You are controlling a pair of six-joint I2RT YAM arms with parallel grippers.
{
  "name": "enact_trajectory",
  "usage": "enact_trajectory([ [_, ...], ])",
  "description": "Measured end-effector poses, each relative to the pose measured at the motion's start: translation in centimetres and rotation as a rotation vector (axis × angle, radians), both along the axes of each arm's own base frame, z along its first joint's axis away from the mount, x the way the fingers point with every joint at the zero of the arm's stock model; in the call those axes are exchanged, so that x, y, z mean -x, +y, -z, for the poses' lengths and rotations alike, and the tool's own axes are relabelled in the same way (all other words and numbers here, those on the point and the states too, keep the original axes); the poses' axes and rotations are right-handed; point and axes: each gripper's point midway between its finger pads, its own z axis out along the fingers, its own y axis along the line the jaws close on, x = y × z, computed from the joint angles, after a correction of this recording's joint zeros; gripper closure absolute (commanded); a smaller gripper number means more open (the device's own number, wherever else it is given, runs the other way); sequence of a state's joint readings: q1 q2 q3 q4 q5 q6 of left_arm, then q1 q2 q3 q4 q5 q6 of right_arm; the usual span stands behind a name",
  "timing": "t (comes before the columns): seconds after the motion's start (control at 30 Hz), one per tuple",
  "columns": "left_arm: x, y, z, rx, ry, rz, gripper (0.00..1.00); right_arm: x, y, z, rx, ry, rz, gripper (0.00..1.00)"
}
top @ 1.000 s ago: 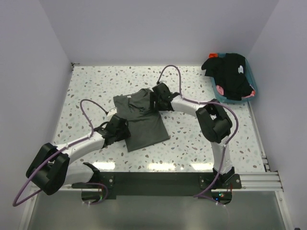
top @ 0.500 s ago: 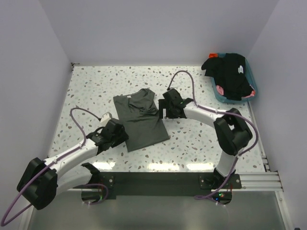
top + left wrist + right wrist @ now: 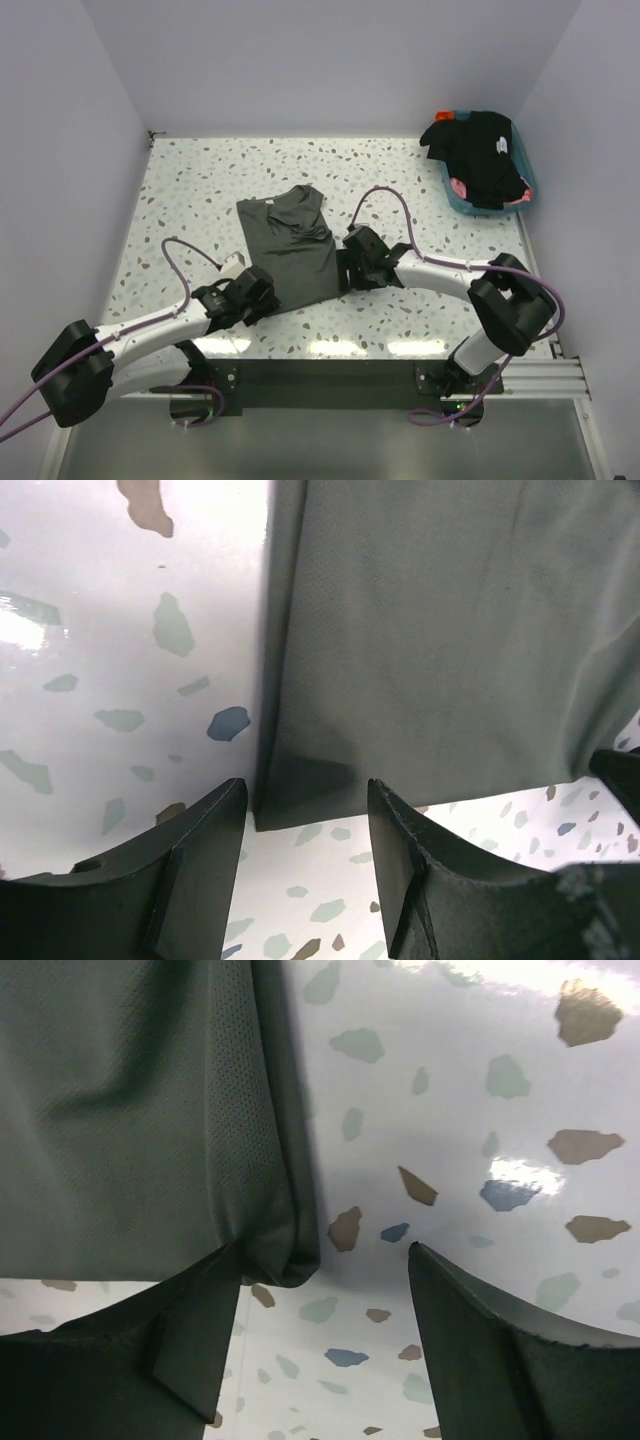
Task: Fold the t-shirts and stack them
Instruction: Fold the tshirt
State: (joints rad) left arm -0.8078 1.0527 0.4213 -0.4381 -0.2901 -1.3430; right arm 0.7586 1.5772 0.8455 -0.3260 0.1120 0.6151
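Hovering low over the white speckled terrazzo table (image 3: 200,180), my two arms reach in from the near edge toward the dark olive-grey cloth t-shirt (image 3: 290,245). It lies flat around the middle of the table, its sides folded inward into a long narrow shape, neck end toward the far edge and hem toward me.

My left gripper (image 3: 265,295) sits at the shirt's near left corner. In the left wrist view its jaws are spread, with bare table between them and the hem corner lying just ahead of the gap, not pinched. My right gripper (image 3: 345,270) is at the near right corner. In the right wrist view these jaws are also spread wide. The rolled, bunched corner of the cloth sits just by the left-hand finger, and I cannot tell whether it touches. Nothing is clamped on either side.

In the far right corner of the table stands a teal plastic tub (image 3: 462,203). Heaped in it are black cloth t-shirts (image 3: 480,155), spilling over its far and left rims. A small white mark (image 3: 502,145) shows on the top one, and a pink patch (image 3: 458,187) peeks out near the tub's left wall.
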Motion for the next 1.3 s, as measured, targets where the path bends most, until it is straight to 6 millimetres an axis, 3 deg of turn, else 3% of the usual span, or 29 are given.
enact_trajectory([
  [0.27, -0.6, -0.5, 0.1, 0.024, -0.012, -0.034, 0.48, -0.2, 1.0, 0.0, -0.054, -0.007, 0.040, 0.44],
  [0.47, -0.7, -0.4, 0.1, 0.021, -0.015, -0.051, 0.48, -0.1, 1.6, 0.0, -0.087, -0.014, 0.050, 0.44],
  [0.77, -0.3, 0.3, -0.3, 0.000, -0.006, -0.052, 0.34, 1.1, 1.5, -0.2, -0.118, -0.003, 0.060, 0.44],
  [0.93, 0.5, 1.4, -0.3, -0.041, 0.016, -0.053, 0.32, 1.5, 1.0, -1.4, -0.133, -0.016, 0.066, 0.43],
  [1.07, 0.7, 1.6, -0.2, -0.056, 0.023, -0.044, 0.34, 1.5, 1.1, -1.6, -0.139, -0.019, 0.065, 0.44],
  [1.3, 0.5, 1.4, 0.2, -0.067, 0.024, -0.036, 0.44, 1.5, 1.6, 0.0, -0.120, 0.005, 0.059, 0.44],
])
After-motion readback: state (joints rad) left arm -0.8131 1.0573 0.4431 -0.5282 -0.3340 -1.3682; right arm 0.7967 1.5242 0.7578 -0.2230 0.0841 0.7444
